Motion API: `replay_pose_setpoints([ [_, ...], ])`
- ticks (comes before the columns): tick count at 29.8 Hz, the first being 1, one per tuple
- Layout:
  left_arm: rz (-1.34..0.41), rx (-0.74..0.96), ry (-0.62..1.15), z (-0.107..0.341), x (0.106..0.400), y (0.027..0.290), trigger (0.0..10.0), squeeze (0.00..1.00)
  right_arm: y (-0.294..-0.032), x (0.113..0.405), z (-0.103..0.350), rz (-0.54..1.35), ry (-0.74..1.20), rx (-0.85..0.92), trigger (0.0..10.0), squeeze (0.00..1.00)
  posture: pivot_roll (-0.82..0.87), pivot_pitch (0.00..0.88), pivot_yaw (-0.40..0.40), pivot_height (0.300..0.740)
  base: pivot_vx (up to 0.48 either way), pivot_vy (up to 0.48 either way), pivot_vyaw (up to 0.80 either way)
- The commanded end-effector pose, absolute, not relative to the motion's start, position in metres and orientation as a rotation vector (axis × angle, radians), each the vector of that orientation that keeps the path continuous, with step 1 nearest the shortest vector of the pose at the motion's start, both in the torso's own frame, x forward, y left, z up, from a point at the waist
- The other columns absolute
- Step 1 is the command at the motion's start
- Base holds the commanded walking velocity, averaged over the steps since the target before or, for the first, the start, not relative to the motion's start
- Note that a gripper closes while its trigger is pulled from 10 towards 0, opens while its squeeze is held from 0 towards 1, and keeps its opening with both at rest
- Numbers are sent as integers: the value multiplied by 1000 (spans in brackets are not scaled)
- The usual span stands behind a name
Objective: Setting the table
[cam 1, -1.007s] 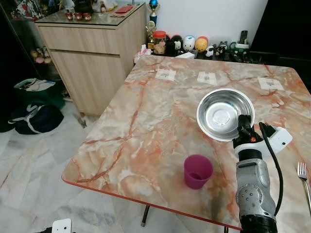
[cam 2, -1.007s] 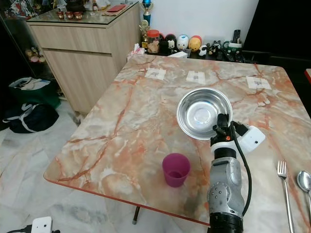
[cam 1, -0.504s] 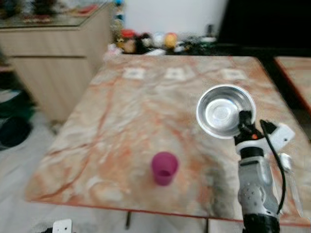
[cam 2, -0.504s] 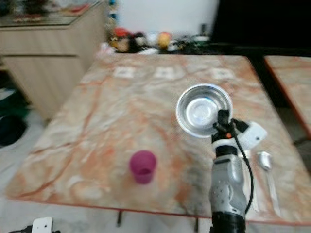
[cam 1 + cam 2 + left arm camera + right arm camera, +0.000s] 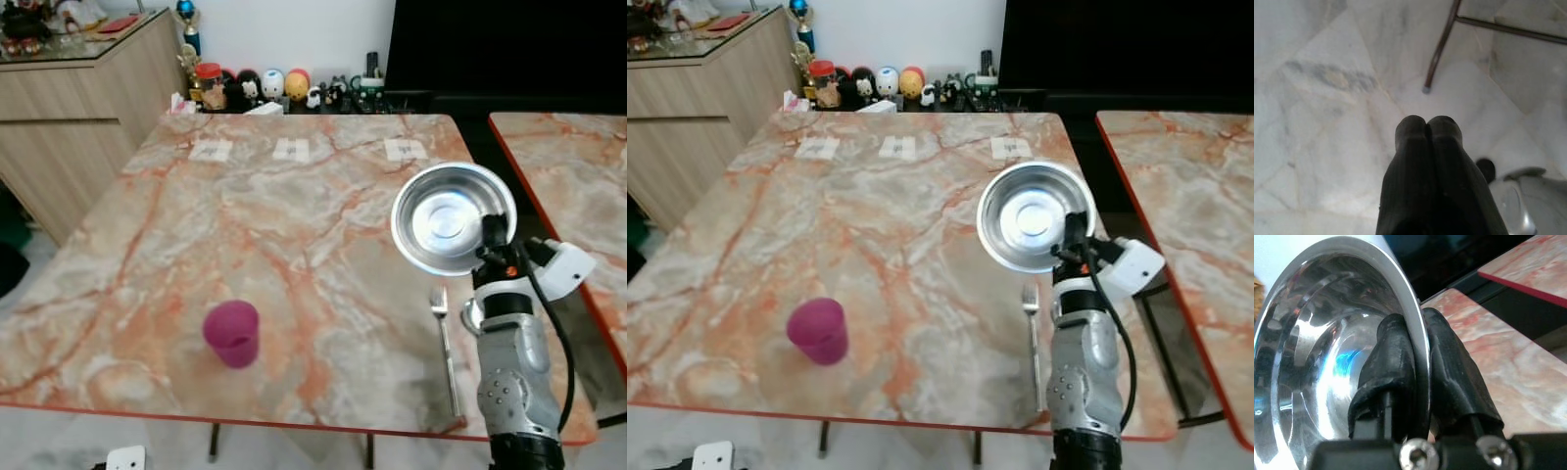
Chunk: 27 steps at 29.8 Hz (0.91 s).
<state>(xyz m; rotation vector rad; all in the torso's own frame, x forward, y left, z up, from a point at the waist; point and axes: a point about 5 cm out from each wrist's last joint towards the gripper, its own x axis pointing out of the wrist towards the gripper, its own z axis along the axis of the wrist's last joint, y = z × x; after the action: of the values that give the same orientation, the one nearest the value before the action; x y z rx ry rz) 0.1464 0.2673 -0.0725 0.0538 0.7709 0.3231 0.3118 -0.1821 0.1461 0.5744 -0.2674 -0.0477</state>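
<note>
My right gripper (image 5: pixel 493 233) is shut on the rim of a shiny steel bowl (image 5: pixel 446 223), holding it tilted up above the right part of the marble table (image 5: pixel 294 245). In the right wrist view one finger (image 5: pixel 1388 367) sits inside the steel bowl (image 5: pixel 1327 357) and the other outside its rim. A purple cup (image 5: pixel 232 333) stands upright near the table's front edge. A fork (image 5: pixel 446 343) lies on the table just left of my right arm. My left gripper (image 5: pixel 1425 127) hangs low over the floor with its fingers pressed together.
Three white paper squares (image 5: pixel 292 149) lie across the table's far side. A second marble table (image 5: pixel 568 186) stands to the right across a dark gap. A wooden cabinet (image 5: pixel 69 88) and several figurines (image 5: pixel 260 86) are at the back. A table leg (image 5: pixel 1442 44) crosses the tiled floor.
The camera has swung right, so the whole scene has shifted left and the second table has come into view. My right gripper still holds the bowl at the same height.
</note>
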Motion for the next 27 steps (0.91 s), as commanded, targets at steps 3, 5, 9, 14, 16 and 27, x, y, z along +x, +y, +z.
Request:
replay_pose_setpoints([
  [3,318,72,780,-73,145,268,10000,0,-185,312,152,-46,-294,557,10000,0,2,32,24,740,0,-472,0],
  [5,318,72,780,-73,145,268,10000,0,-185,311,152,-46,-293,556,10000,0,2,32,24,740,0,-472,0],
  [9,316,72,780,-73,145,268,10000,0,-185,311,152,-49,-292,556,10000,0,0,35,25,740,0,-471,0],
  [14,315,73,780,-73,145,268,10000,0,-186,311,152,-55,-292,555,10000,0,-2,36,26,740,0,-471,0],
  [16,314,73,778,-73,145,268,10000,0,-186,311,152,-57,-290,554,10000,0,-5,37,27,740,0,-472,0],
  [27,305,73,770,-72,147,266,10000,0,-187,310,150,-69,-280,546,10000,0,-8,38,28,740,0,-471,0],
])
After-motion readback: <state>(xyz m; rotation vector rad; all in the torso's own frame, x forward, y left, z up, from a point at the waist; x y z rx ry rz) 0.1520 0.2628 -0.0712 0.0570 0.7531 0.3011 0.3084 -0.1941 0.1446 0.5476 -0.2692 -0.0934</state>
